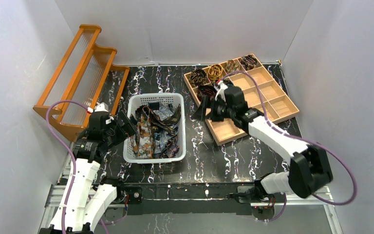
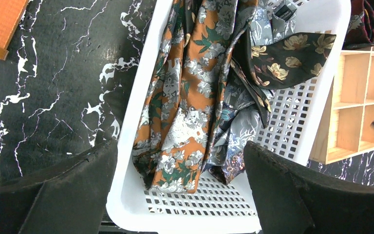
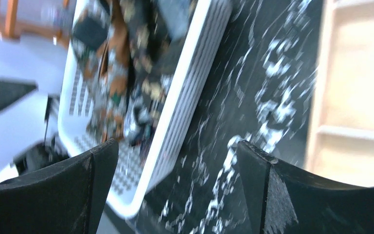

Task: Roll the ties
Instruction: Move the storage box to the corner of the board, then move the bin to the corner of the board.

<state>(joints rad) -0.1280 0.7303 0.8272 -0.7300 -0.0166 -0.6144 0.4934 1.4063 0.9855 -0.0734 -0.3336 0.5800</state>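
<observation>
Ties (image 2: 190,97) framed between wide-spread jaws, hovering the left gripper (image 2: 180,151) over the basket (image 2: 124,146) to line up a grab; right gripper (image 3: 175,144) gaping too, empty.

No legible text, numbers or brand marks are showing in any view. A small dark label (image 2: 286,10) is sitting on the grey tie (image 2: 264,27) at the far end of the white basket (image 2: 130,122), but its lettering is coming through too small to read. The right wrist view is blurring badly.
</observation>
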